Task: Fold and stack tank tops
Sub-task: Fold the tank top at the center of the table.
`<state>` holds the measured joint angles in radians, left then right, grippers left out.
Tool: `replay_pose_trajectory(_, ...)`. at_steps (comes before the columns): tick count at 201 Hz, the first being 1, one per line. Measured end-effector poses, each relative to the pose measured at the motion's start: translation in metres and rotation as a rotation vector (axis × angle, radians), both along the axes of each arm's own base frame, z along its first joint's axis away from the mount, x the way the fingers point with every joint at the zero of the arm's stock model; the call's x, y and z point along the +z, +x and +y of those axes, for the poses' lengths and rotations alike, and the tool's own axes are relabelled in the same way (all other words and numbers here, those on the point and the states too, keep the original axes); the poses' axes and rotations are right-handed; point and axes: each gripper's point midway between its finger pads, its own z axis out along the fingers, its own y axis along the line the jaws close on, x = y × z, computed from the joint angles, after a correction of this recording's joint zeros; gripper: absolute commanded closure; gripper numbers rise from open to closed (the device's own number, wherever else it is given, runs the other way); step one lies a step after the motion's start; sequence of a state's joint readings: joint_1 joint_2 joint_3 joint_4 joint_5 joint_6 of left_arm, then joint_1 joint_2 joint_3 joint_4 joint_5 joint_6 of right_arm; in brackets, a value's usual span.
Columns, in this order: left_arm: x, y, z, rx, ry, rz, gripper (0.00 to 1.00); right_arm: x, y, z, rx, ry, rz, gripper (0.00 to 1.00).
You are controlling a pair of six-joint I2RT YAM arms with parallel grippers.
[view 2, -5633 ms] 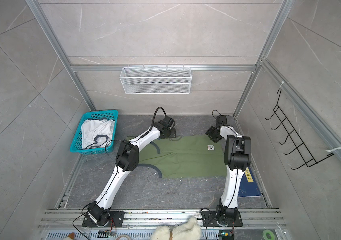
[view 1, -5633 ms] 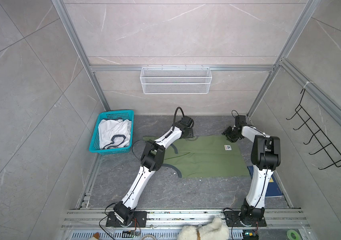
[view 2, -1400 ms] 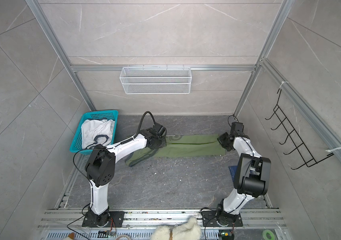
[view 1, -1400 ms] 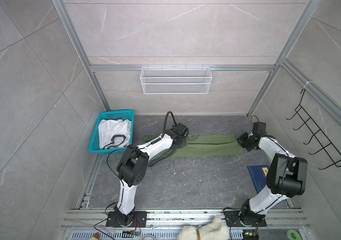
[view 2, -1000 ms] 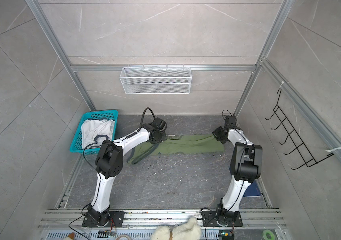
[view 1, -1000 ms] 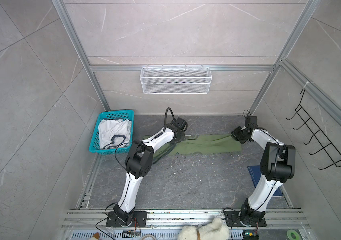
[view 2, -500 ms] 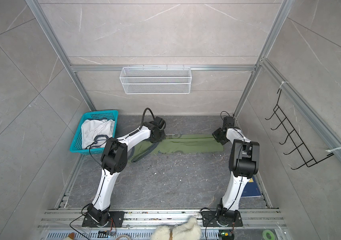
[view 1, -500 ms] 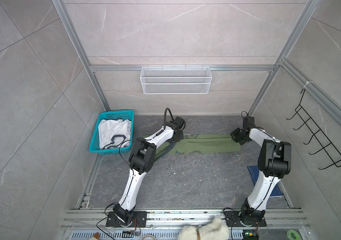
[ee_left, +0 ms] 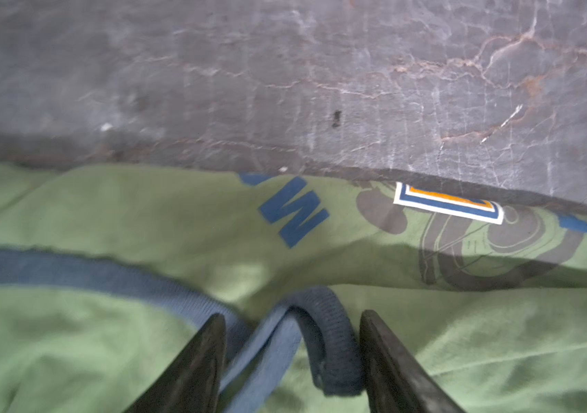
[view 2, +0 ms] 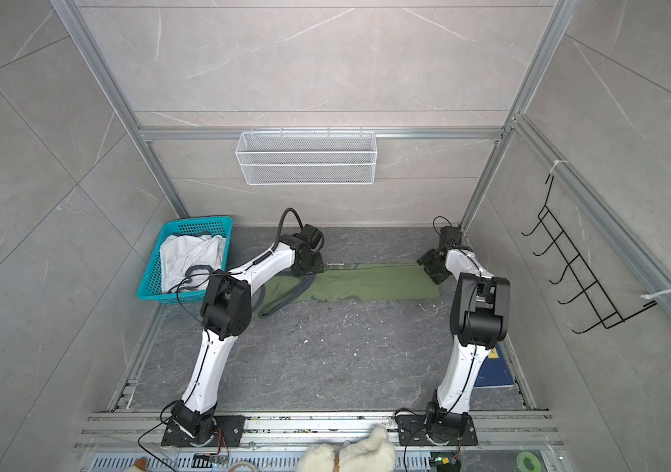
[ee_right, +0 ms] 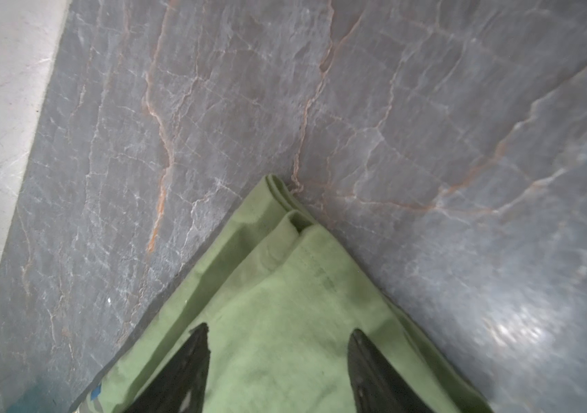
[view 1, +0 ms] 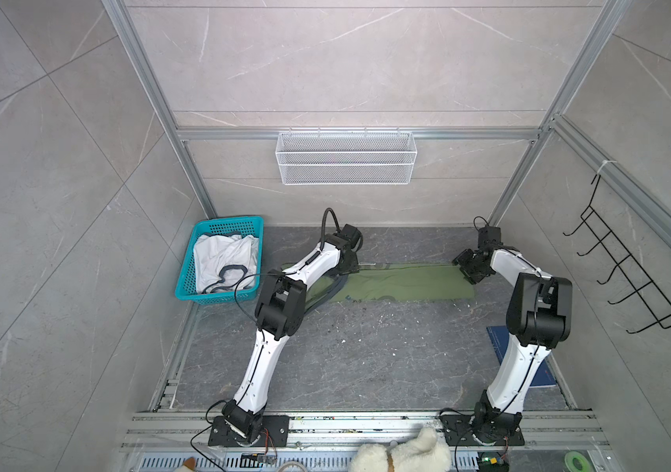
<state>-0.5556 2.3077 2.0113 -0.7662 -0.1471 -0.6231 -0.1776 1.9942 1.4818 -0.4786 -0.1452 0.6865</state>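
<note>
The green tank top (view 1: 399, 282) lies flat on the surface (view 1: 366, 359), folded into one long thin strip. The strip runs straight from past the left tool (ee_left: 292, 314) to the right tool (ee_right: 278, 329). So only the right tool sits at one end of it.

The left tool is open. Its two fingers stand apart and grip nothing. The blue strap (ee_left: 331, 311) of the top curls up on the cloth, right between the fingers. The badge print (ee_left: 449, 203) is out in front of this tool, near the folded edge.

The right tool is open too, with nothing held. The hem corner (ee_right: 295, 229) of the top pokes out just ahead of it, with the layers lying one on another.

I think the long fold is done and the next fold must go the short way, with one end carried over to the other end. The left tool is nearest the strap end. The right tool is nearest the hem end. Each could pick up what lies right under it.

The white tank top (view 1: 223, 257) sits in the blue basket (view 1: 229, 222), out past the left tool on the side away from the right tool. The left arm is much nearer to it.
</note>
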Motion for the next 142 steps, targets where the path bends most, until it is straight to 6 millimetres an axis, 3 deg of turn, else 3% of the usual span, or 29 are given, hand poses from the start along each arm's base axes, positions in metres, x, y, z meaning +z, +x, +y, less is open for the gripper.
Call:
replay_pose_trajectory(43, 0.059, -0.052, 0.039, 0.010, 0.008, -0.059, 0.29, 0.053, -0.021, 0.011, 0.051, -0.039, -0.097, 0.35)
replay_pose_trajectory(64, 0.074, -0.082, 0.060, 0.015, 0.013, -0.088, 0.27, 0.065, -0.034, 0.025, 0.087, -0.046, -0.128, 0.35)
replay_pose_trajectory(90, 0.057, -0.123, 0.087, 0.019, 0.054, -0.038, 0.24, 0.054, -0.054, 0.047, 0.140, -0.039, -0.103, 0.35)
replay_pose_trajectory(108, 0.042, -0.139, 0.099, 0.024, 0.086, 0.000, 0.24, 0.041, -0.062, 0.060, 0.173, -0.029, -0.073, 0.35)
replay_pose_trajectory(142, 0.032, -0.164, 0.118, 0.037, 0.113, 0.024, 0.24, 0.024, -0.075, 0.064, 0.192, -0.044, -0.027, 0.35)
